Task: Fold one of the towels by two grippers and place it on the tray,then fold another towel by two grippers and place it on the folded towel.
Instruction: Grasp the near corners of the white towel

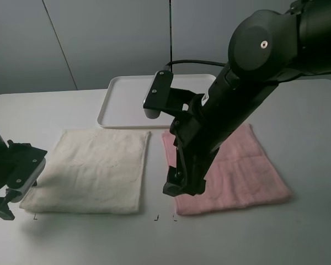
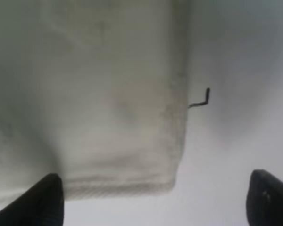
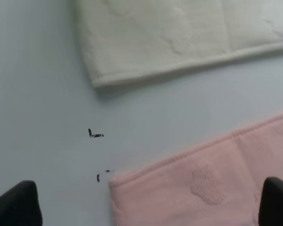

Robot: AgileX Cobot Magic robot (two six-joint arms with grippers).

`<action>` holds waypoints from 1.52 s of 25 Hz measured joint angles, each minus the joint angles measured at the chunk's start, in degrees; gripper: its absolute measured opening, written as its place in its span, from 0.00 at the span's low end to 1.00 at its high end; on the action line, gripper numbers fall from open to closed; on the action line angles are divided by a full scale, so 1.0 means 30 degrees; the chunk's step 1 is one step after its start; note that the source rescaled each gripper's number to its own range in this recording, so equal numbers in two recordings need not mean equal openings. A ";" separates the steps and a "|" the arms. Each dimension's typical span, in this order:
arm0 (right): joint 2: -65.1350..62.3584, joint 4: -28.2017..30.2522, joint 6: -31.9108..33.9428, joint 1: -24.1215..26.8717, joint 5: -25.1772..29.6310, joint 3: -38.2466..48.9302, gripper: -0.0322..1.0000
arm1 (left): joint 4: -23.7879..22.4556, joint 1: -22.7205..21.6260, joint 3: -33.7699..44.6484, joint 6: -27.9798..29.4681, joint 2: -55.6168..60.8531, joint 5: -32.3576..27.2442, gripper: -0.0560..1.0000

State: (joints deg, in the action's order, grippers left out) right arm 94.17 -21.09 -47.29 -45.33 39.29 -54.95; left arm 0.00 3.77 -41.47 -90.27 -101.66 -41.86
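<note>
A: Left pincer (image 2: 155, 202) first: released or clenched?
B: Released. Spread wide, gripping nothing. Sits at a corner of the white towel (image 2: 85, 94), with that corner flat between the two fingertips (image 2: 42, 202) and slightly ahead of them.
A: Anything else near it?
B: A small black corner mark (image 2: 200, 101) on the table (image 2: 240, 56), just beside the towel's edge and ahead of the pincer.
A: And the right pincer (image 3: 146, 205)?
B: Released as well, spread wide, holding nothing. Points down at the near corner of the pink towel (image 3: 203, 188), with that corner between the fingertips. Not touching the cloth but well above it.
A: White towel from there?
B: Ahead of the right pincer, across a strip of bare table with two more black marks (image 3: 95, 135). Near the pink one, not touching it.
A: Either towel folded?
B: No. Both spread flat, side by side.
A: Tray (image 1: 106, 105)?
B: Beyond both pincers, just past the towels' far edges.
</note>
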 joint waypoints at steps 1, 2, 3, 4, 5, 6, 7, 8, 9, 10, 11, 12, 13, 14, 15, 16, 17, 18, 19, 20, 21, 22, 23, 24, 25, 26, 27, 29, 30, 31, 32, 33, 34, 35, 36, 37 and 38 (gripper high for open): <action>0.0242 0.0315 0.0000 -0.0286 0.0000 -0.0159 1.00 | 0.0000 0.0000 0.0123 -0.0256 0.0000 0.0088 0.99; 0.0454 0.0566 0.0000 -0.0636 0.0000 -0.0307 1.00 | 0.0000 0.0000 0.0304 -0.0512 0.0000 0.0197 0.99; 0.0710 0.0813 0.0043 -0.0974 0.0000 -0.0433 1.00 | 0.0000 0.0000 0.0410 -0.0607 0.0000 0.0355 0.99; 0.0855 0.0847 0.0043 -0.1268 0.0000 -0.0485 1.00 | 0.0000 0.0000 0.0458 -0.0687 0.0000 0.0560 0.99; 0.1115 0.0887 0.0043 -0.1480 0.0000 -0.0598 1.00 | 0.0000 0.0000 0.0574 -0.0762 0.0000 0.0753 0.99; 0.1340 0.0912 0.0098 -0.1667 0.0000 -0.0719 1.00 | -0.0103 0.0000 0.0622 -0.0754 0.0000 0.0827 0.99; 0.1532 0.0959 0.0140 -0.1837 -0.0032 -0.0778 1.00 | -0.0241 0.0000 0.0702 -0.0801 0.0000 0.1057 0.99; 0.1759 0.0999 0.0140 -0.1995 -0.0108 -0.0812 1.00 | -0.0284 0.0000 0.0807 -0.0847 0.0000 0.1195 0.99; 0.1973 0.1069 0.0180 -0.2112 -0.0189 -0.0812 1.00 | -0.0360 0.0000 0.0950 -0.0860 0.0000 0.1479 0.99; 0.2180 0.1172 0.0186 -0.2213 -0.0273 -0.0812 1.00 | -0.0395 0.0000 0.1061 -0.0892 0.0000 0.1784 0.99; 0.2335 0.1209 0.0220 -0.2342 -0.0324 -0.0812 1.00 | -0.0395 0.0000 0.1174 -0.0892 0.0000 0.2156 0.99; 0.2500 0.1253 0.0220 -0.2431 -0.0451 -0.0812 1.00 | -0.0395 0.0000 0.1264 -0.0892 0.0000 0.2478 0.99; 0.2661 0.1308 0.0260 -0.2575 -0.0547 -0.0812 1.00 | -0.0395 0.0000 0.1316 -0.0892 0.0000 0.2661 0.99; 0.2818 0.1308 0.0260 -0.2710 -0.0666 -0.0823 1.00 | -0.0395 0.0000 0.1349 -0.0892 0.0000 0.2749 0.99; 0.2932 0.1346 0.0260 -0.2809 -0.0761 -0.0856 1.00 | -0.0395 0.0000 0.1396 -0.0892 -0.0030 0.2844 0.99; 0.3105 0.1346 0.0260 -0.2940 -0.0803 -0.1001 1.00 | -0.0395 0.0000 0.1395 -0.0892 -0.0043 0.2886 0.99; 0.3245 0.1424 0.0347 -0.3027 -0.0846 -0.1204 1.00 | -0.0395 0.0000 0.1433 -0.0892 -0.0073 0.2922 0.99; 0.3459 0.1522 0.0564 -0.3189 -0.0845 -0.1461 1.00 | -0.0395 0.0000 0.1430 -0.0892 -0.0113 0.2957 0.99; 0.3673 0.1703 0.0652 -0.3289 -0.0845 -0.1767 1.00 | -0.0395 0.0000 0.1430 -0.0892 -0.0113 0.2957 0.99; 0.3881 0.1786 0.0748 -0.3416 -0.0845 -0.2083 1.00 | -0.0395 0.0000 0.1430 -0.0892 -0.0113 0.2957 0.99; 0.4171 0.1823 0.0840 -0.3572 -0.0845 -0.2363 1.00 | -0.0395 0.0000 0.1430 -0.0892 -0.0113 0.2957 0.99; 0.4401 0.1823 0.0949 -0.3738 -0.0845 -0.2693 1.00 | -0.0395 0.0000 0.1430 -0.0892 -0.0151 0.2957 0.99; 0.4700 0.1823 0.0998 -0.3854 -0.0845 -0.3030 1.00 | -0.0395 0.0000 0.1430 -0.0892 -0.0151 0.2957 0.99; 0.5020 0.1823 0.1043 -0.3954 -0.0845 -0.3355 1.00 | -0.0395 0.0000 0.1430 -0.0892 -0.0151 0.2988 0.99; 0.5355 0.1823 0.1043 -0.4125 -0.0741 -0.3621 1.00 | -0.0395 0.0000 0.1430 -0.0892 -0.0151 0.2988 0.99; 0.5635 0.1823 0.1083 -0.4165 -0.0637 -0.3918 1.00 | -0.0395 0.0000 0.1430 -0.0892 -0.0151 0.2988 0.99; 0.5951 0.1823 0.1128 -0.4294 -0.0504 -0.4181 1.00 | -0.0395 0.0000 0.1430 -0.0892 -0.0151 0.2988 0.99; 0.6490 0.1904 0.1176 -0.4381 -0.0305 -0.4603 1.00 | -0.0395 0.0000 0.1430 -0.0892 -0.0151 0.2988 0.99; 0.6744 0.1933 0.1202 -0.4420 -0.0233 -0.4762 1.00 | -0.0395 0.0000 0.1430 -0.0892 -0.0151 0.2988 0.99; 0.6969 0.1977 0.1269 -0.4457 -0.0174 -0.4929 1.00 | -0.0395 0.0000 0.1430 -0.0892 -0.0151 0.2988 0.99; 0.7147 0.2016 0.1361 -0.4457 -0.0136 -0.5011 1.00 | -0.0395 0.0000 0.1430 -0.0892 -0.0151 0.2988 0.99; 0.7317 0.2066 0.1399 -0.4457 -0.0136 -0.5038 1.00 | -0.0395 0.0000 0.1430 -0.0892 -0.0151 0.3025 0.99; 0.7482 0.2148 0.1433 -0.4457 -0.0136 -0.5038 1.00 | -0.0395 0.0000 0.1430 -0.0892 -0.0151 0.3024 0.99; 0.7697 0.2185 0.1439 -0.4457 -0.0059 -0.5038 1.00 | -0.0395 0.0000 0.1430 -0.0892 -0.0151 0.3024 0.99; 0.7868 0.2196 0.1472 -0.4508 -0.0063 -0.5038 1.00 | -0.0395 0.0000 0.1430 -0.0892 -0.0151 0.3024 0.99; 0.8015 0.2273 0.1472 -0.4542 -0.0063 -0.5054 1.00 | -0.0395 0.0000 0.1430 -0.0892 -0.0151 0.3024 0.99; 0.8150 0.2356 0.1472 -0.4624 -0.0063 -0.5054 1.00 | -0.0395 0.0000 0.1430 -0.0892 -0.0151 0.3024 0.99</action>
State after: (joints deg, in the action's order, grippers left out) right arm 118.61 -14.02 -42.88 -59.20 39.10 -70.11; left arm -1.19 3.77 -37.19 -92.94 -102.11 -32.79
